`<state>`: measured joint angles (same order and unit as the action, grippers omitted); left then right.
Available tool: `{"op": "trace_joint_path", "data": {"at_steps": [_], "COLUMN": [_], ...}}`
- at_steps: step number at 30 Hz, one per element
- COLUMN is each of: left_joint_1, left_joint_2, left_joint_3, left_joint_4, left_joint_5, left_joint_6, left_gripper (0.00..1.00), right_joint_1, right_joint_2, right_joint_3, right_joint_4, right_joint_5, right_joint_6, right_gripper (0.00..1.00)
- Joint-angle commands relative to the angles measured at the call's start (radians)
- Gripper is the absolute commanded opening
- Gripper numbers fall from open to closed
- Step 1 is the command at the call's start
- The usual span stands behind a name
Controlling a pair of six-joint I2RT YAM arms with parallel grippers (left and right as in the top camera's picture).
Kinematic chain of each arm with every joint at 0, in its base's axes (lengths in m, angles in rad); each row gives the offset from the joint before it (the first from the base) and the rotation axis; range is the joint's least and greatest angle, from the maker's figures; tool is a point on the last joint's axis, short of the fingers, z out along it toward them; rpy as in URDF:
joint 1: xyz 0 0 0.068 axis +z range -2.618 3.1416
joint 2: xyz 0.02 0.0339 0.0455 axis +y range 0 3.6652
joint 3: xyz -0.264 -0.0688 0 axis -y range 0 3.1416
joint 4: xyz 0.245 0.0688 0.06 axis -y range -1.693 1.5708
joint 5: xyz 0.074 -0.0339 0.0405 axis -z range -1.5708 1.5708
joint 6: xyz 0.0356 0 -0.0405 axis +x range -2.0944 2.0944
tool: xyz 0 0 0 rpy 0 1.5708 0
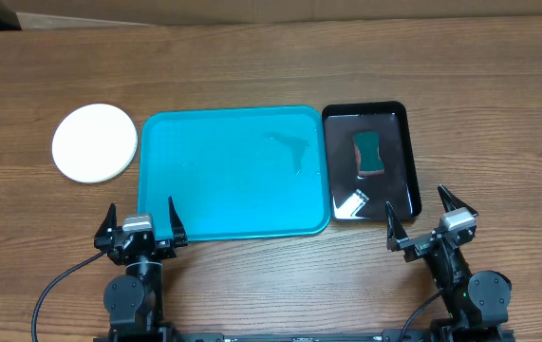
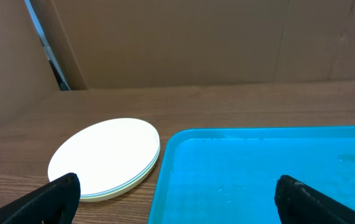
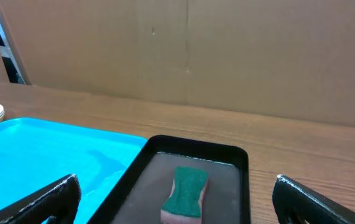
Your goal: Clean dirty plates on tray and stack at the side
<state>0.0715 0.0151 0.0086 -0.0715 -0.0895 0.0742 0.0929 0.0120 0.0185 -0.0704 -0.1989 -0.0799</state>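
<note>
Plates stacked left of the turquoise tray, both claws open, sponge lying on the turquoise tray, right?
Not quite: the sponge lies in the black tray, as the overhead view shows. The plates are stacked left of the turquoise tray, and the left claw and right claw are open.

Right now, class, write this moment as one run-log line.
tray: no plates | plates: stacked beside it | sponge: in black tray | left gripper: open | right gripper: open
</note>
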Motion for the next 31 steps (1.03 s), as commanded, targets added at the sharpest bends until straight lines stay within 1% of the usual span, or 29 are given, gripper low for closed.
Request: {"op": "trace_joint_path", "data": {"at_steps": [1, 31], "left_joint_1": [-0.001, -0.001], "left_joint_2": [-0.011, -0.011], "left_joint_3": [-0.004, -0.004], "left_joint_4": [0.001, 0.001], "left_joint_5": [0.012, 0.012], "left_joint_6": [-0.003, -0.003], "left_gripper": [1.00, 1.00], "right_joint_1": [-0.004, -0.004], "right_joint_2": [-0.009, -0.009], "right_joint_3": [-0.011, -0.011], "right_joint_4": [0.005, 0.005], "right_joint_5": [0.003, 0.003], "right_joint_6": [-0.006, -0.006], "right_gripper": [1.00, 1.00]}}
